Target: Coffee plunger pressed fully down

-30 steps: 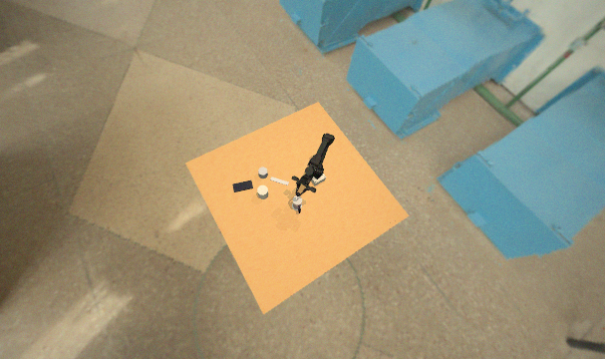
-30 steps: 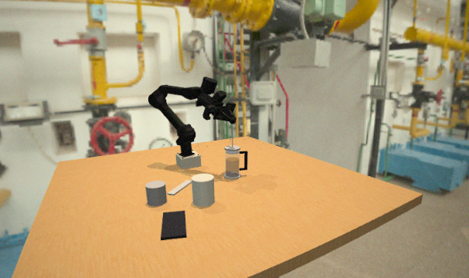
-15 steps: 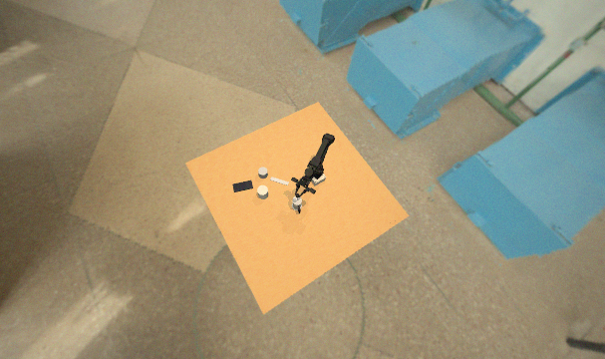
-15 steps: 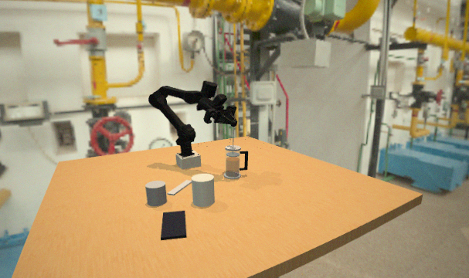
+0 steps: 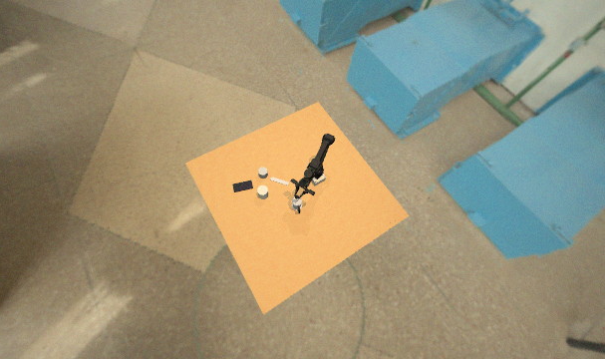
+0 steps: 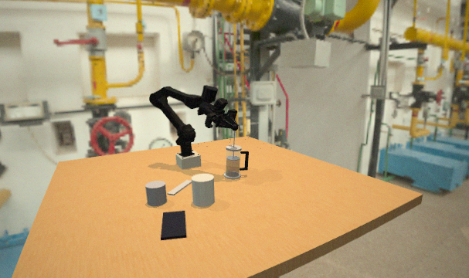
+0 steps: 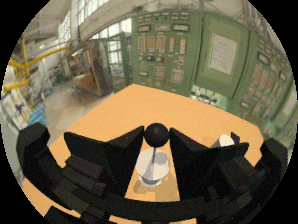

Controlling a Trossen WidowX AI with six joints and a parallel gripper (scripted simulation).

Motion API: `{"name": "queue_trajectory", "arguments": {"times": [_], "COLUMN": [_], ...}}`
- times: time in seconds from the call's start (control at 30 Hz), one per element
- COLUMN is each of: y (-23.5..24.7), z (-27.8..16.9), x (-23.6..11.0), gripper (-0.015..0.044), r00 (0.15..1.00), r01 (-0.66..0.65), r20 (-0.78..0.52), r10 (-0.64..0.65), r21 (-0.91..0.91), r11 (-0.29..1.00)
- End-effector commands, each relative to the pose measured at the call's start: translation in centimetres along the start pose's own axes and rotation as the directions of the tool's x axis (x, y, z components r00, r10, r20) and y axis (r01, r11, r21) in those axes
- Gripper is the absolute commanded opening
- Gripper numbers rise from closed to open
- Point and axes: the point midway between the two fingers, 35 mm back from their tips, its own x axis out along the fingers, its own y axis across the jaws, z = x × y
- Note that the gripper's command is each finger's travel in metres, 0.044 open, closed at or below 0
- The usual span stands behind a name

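The coffee press (image 5: pixel 297 203) (image 6: pixel 232 167) (image 7: pixel 152 165) stands upright on the table, a clear beaker with brown contents and a pale lid. Its black handle (image 6: pixel 247 161) points away from the arm's base. The thin plunger rod (image 6: pixel 234 139) rises well above the lid. The round black plunger knob (image 7: pixel 156 135) sits on top of the rod. My gripper (image 6: pixel 235 127) (image 7: pixel 157 130) is shut on the knob, with a fingertip at each side of it, tilted down from the arm's side. In the top and exterior views the fingers mostly hide the knob.
A pale cylinder (image 5: pixel 262 191) (image 6: pixel 203 191) and a shorter grey cylinder (image 5: pixel 263 173) (image 6: pixel 156 194) stand to one side of the press. A white strip (image 5: pixel 279 180) (image 6: pixel 179 188) lies near them, and a flat black slab (image 5: pixel 242 186) (image 6: pixel 174 225) lies beyond them.
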Motion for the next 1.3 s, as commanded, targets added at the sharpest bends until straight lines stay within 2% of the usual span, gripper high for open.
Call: {"name": "queue_trajectory", "arguments": {"times": [0.0,0.5,1.27], "y": [0.1,-0.1,-0.1], "z": [-3.7,-5.5,-4.8], "x": [1.2,2.8,4.1], "gripper": [0.012,0.012,0.012], "r00": [0.995,0.995,0.995], "r01": [-0.004,-0.003,-0.003], "r20": [-0.097,-0.096,-0.095], "r10": [0.002,0.002,0.001], "r21": [-0.015,-0.016,-0.016], "r11": [1.0,1.0,1.0]}}
